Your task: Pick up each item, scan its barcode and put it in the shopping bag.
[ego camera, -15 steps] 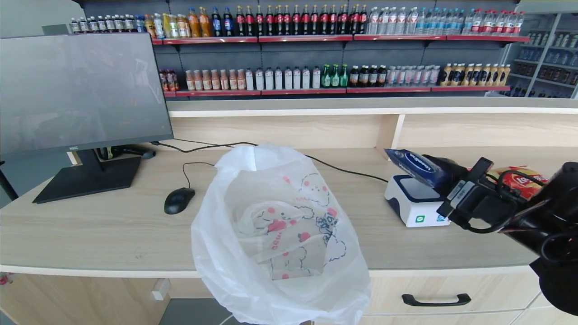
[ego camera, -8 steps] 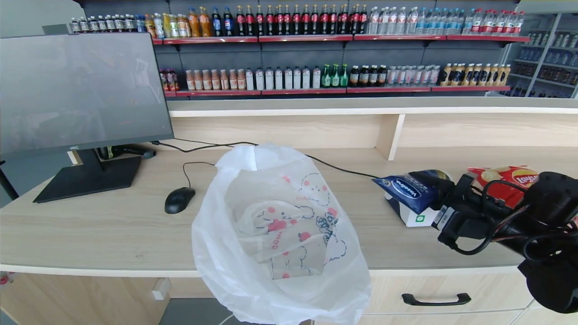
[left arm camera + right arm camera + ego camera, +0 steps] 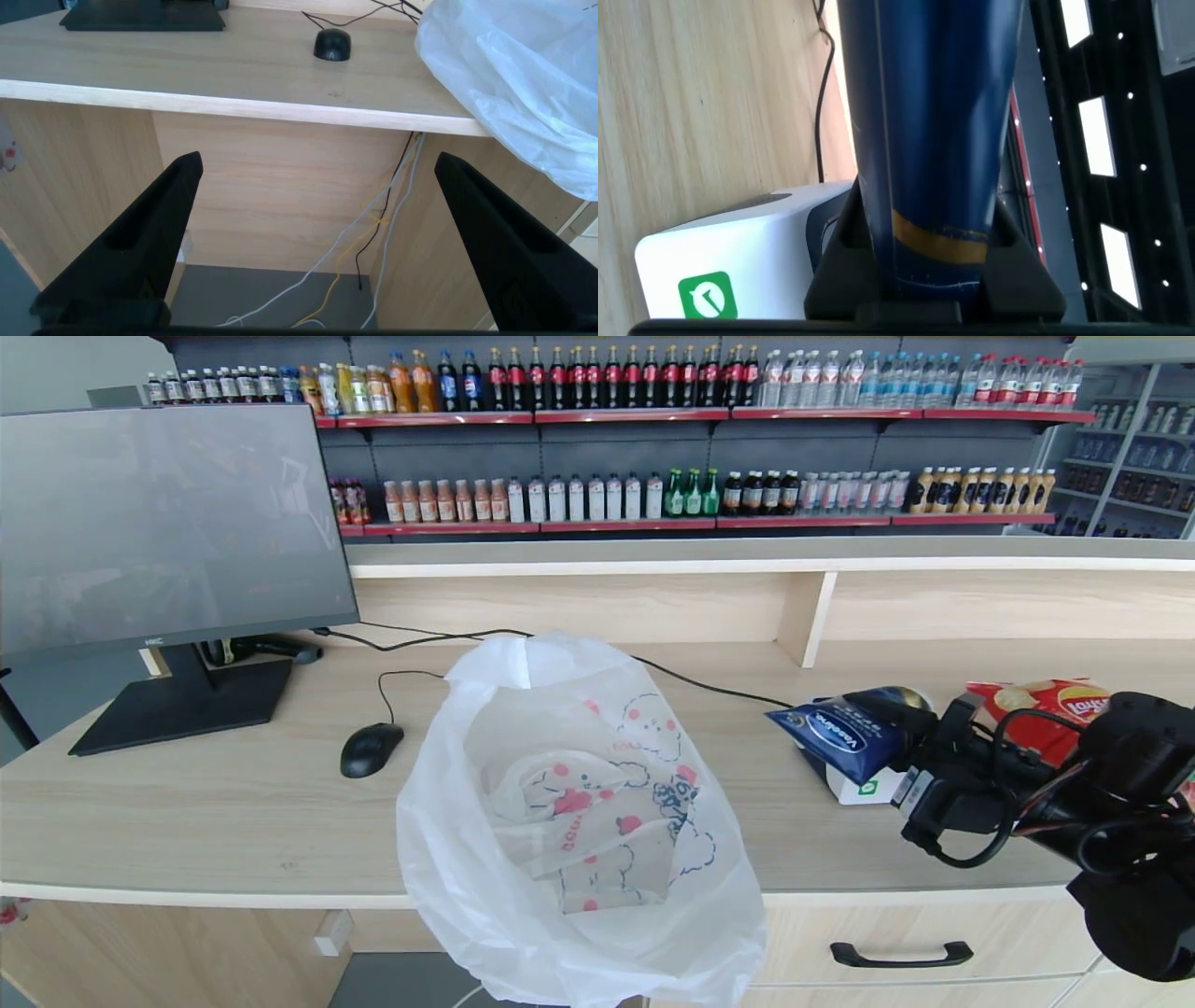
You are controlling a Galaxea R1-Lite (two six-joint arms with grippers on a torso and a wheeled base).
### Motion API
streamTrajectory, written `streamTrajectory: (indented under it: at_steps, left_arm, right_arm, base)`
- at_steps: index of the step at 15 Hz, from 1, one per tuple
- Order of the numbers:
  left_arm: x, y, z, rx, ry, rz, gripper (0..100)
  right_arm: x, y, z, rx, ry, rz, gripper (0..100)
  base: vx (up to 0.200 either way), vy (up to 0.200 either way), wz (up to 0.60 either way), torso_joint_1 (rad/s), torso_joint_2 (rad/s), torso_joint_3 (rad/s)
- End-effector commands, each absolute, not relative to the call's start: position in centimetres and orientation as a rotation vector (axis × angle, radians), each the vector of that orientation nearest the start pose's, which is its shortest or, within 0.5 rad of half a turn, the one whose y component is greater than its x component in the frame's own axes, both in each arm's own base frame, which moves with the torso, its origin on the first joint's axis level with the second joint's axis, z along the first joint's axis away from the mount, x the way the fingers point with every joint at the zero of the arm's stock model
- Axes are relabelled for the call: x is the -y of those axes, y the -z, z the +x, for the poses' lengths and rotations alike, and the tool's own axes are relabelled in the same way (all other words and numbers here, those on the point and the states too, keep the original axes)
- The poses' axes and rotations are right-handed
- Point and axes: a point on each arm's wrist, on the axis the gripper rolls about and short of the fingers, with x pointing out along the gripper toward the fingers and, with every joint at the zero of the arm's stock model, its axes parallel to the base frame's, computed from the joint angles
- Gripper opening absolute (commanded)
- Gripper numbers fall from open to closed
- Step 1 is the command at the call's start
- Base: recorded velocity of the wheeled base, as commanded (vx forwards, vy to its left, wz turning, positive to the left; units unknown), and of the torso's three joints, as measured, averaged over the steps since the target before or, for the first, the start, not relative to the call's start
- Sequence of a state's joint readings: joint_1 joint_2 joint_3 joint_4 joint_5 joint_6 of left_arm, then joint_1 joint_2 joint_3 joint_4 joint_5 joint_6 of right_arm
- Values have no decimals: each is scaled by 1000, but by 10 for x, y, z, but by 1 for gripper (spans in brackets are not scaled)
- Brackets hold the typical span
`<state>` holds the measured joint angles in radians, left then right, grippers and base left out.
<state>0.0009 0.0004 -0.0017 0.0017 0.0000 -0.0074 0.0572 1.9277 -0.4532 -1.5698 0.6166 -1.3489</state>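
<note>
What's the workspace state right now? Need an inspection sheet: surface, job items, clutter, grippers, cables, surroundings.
Surface: wooden counter, nothing spilled.
Job's things: blue tube held over the white scanner; white shopping bag open at the counter's front edge; red chip bag lying on the counter behind the right arm.
Clutter: monitor, black mouse.
Grippers: right gripper shut on the blue tube; left gripper open, low in front of the counter.
Cables: black cable runs behind the bag toward the scanner; loose wires hang under the counter.
Surroundings: drink shelves behind the counter.
</note>
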Motion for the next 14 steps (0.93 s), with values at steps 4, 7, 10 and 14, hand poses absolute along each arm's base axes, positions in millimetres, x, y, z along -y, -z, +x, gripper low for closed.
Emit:
streamTrajectory:
  at_steps: [4, 7, 10, 14]
  left_arm:
    - [0, -76, -23, 0, -2, -8, 100]
    - [0, -76, -23, 0, -2, -8, 100]
    - [0, -76, -23, 0, 0, -6, 100]
    - [0, -76, -23, 0, -2, -8, 100]
  right_arm:
    - [-30, -124, 292, 535, -505, -1321, 0]
    - [-31, -124, 292, 537, -506, -1324, 0]
    - [-31, -124, 292, 536, -509, -1322, 0]
    - [-31, -124, 292, 536, -509, -1318, 0]
  base:
    - [0, 0, 0, 0, 0, 0]
    - [0, 0, 0, 0, 0, 0]
    - [0, 0, 0, 0, 0, 0]
    - [0, 0, 0, 0, 0, 0]
